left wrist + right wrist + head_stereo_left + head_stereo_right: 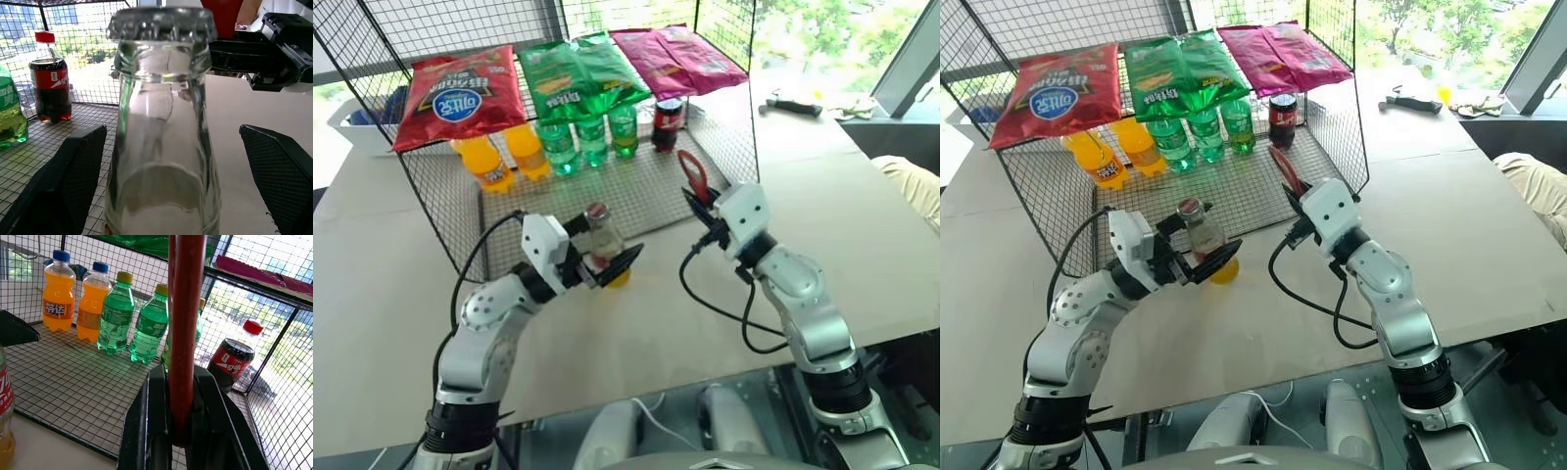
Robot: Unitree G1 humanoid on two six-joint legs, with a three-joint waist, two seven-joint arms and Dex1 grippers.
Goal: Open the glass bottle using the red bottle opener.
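Observation:
The glass bottle (600, 238) stands upright on the table at the front edge of the wire rack, its metal cap (161, 22) on. My left gripper (604, 255) is open around it. The black fingers (63, 181) stand apart on either side of the neck (164, 122) without touching it. To the right of the bottle and slightly higher, my right gripper (701, 203) is shut on the handle of the red bottle opener (692, 174). The opener (186, 308) sticks up and away from the gripper, toward the rack.
A wire rack (636, 186) stands behind the bottle, with chip bags (460, 93) on top. Inside are orange bottles (504, 157), green bottles (587, 142) and a cola bottle (668, 122). A dark tool (793, 105) lies far right on the table.

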